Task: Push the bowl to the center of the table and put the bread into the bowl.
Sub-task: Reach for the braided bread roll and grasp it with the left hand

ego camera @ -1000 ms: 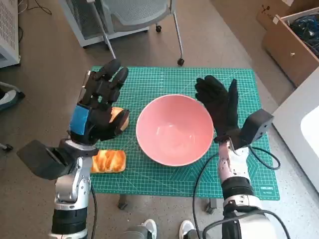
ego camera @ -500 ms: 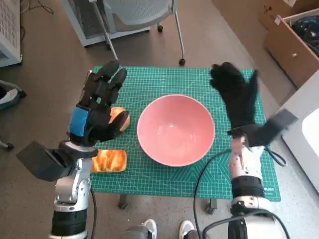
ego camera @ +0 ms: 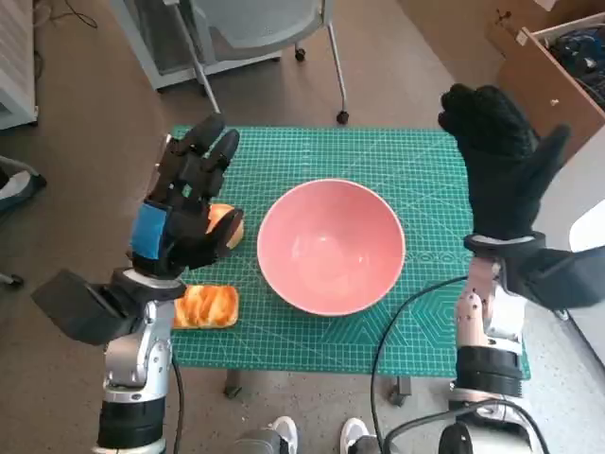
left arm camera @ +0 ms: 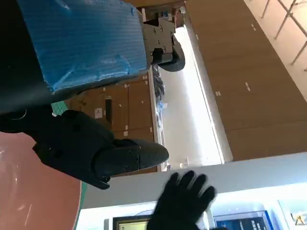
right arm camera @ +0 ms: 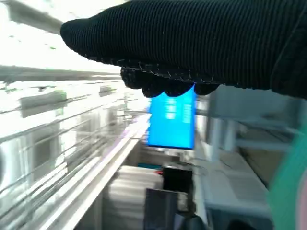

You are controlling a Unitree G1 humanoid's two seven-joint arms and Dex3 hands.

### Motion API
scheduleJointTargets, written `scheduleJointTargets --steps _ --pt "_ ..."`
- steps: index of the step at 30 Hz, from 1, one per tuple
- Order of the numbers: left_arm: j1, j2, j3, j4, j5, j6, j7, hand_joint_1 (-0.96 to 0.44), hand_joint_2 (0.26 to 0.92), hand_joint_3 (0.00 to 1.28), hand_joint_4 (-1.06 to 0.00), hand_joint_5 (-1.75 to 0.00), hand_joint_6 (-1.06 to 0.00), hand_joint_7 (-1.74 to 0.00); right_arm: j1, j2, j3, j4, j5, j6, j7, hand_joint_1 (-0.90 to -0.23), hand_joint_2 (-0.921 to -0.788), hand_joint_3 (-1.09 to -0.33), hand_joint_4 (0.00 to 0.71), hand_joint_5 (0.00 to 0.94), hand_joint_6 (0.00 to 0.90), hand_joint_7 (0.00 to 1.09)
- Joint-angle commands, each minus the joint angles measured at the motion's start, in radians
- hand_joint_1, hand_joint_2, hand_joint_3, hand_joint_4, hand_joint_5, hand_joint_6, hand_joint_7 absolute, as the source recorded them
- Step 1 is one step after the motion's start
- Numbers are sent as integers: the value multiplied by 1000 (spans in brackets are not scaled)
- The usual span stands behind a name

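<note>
Although the bowl stands near the middle of the table, the second step is not yet done. Nearest the robot, one piece of bread (ego camera: 205, 306) lies at the left front edge of the green cutting mat (ego camera: 444, 331). Beyond it, the left hand (ego camera: 184, 210) hovers with fingers apart, holding nothing, above a second piece of bread (ego camera: 225, 225) just left of the pink bowl (ego camera: 331, 246). The bowl is empty. Farther right, the right hand (ego camera: 501, 165) is raised, spread, well apart from the bowl.
</note>
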Motion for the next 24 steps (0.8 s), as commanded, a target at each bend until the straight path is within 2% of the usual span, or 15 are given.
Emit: scheduleJointTargets --steps 1,5,12,15,17,20,24 --pt "20 86 14 -56 18 4 -58 -491 772 513 1 -295 1 -604 58 -5 20 -66 -13 6 -13 -475 -921 -590 320 12 127 483" --pt "46 212 35 -100 52 6 -139 -490 758 509 1 -308 1 -598 73 -12 32 -90 -33 -4 -24 -470 -921 -590 322 12 129 492" --pt "122 425 87 -199 159 36 -226 -330 615 471 -1 -360 1 -571 76 -25 41 -90 -50 -12 -35 -459 -921 -592 331 14 127 502" --pt "162 494 106 -249 207 68 -245 -297 578 453 -4 -363 1 -561 75 -27 44 -91 -51 -5 -43 -463 -921 -592 332 14 126 505" --pt "189 533 117 -287 233 102 -255 -291 578 421 -23 -329 1 -570 73 -28 46 -90 -49 1 -46 -466 -921 -592 332 13 125 506" --pt "225 573 124 -339 267 158 -265 -299 624 309 -101 -174 -16 -565 70 -28 49 -86 -43 10 -47 -469 -921 -591 333 13 124 508" --pt "266 598 117 -383 308 212 -270 -292 694 177 -165 -45 -103 -429 67 -22 54 -82 -40 17 -53 -470 -921 -589 333 12 123 510"
